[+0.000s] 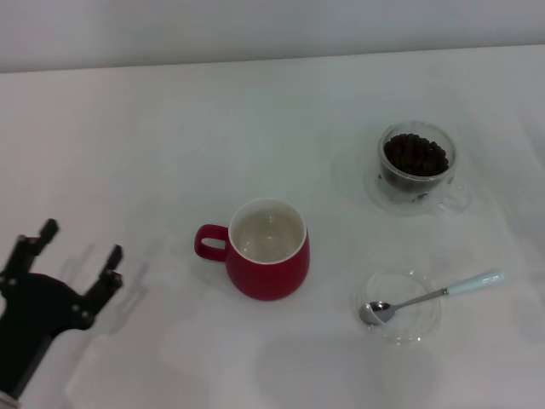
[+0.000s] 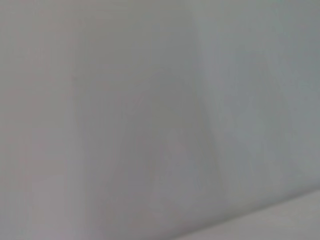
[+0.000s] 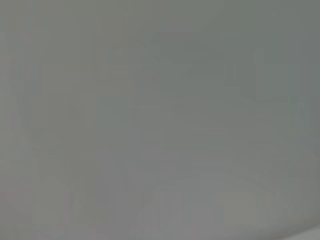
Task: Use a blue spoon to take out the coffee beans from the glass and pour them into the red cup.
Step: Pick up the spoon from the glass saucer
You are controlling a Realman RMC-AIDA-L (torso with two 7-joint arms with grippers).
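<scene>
1. The left pincer (image 1: 78,241) sits at about 8 o'clock on the white desk (image 1: 153,128), its black fingers spread apart and holding nothing. The arm comes in from the near-left corner with the fingers pointing away from the robot, well apart from every task item.
2. The red cup (image 1: 268,251) stands near the middle, upright, its loop handle pointing to 9 o'clock and its white inside showing no beans.
3. At about 4 o'clock from the cup, the blue spoon (image 1: 430,295) lies with its metal bowl resting in a flat clear saucer (image 1: 402,307) and its pale handle reaching out past the rim toward 2 o'clock.
4. At about 2 o'clock from the cup, the glass (image 1: 416,166) holds a heap of coffee beans (image 1: 415,155).
5. The right pincer is not in view in any picture; both wrist views show only plain grey surface.
6. Judged from this layout, the task has not started: the spoon is untouched. The next move calls for a pincer to reach the spoon's handle and close on it, most likely the right arm, since the spoon lies on that side.
</scene>
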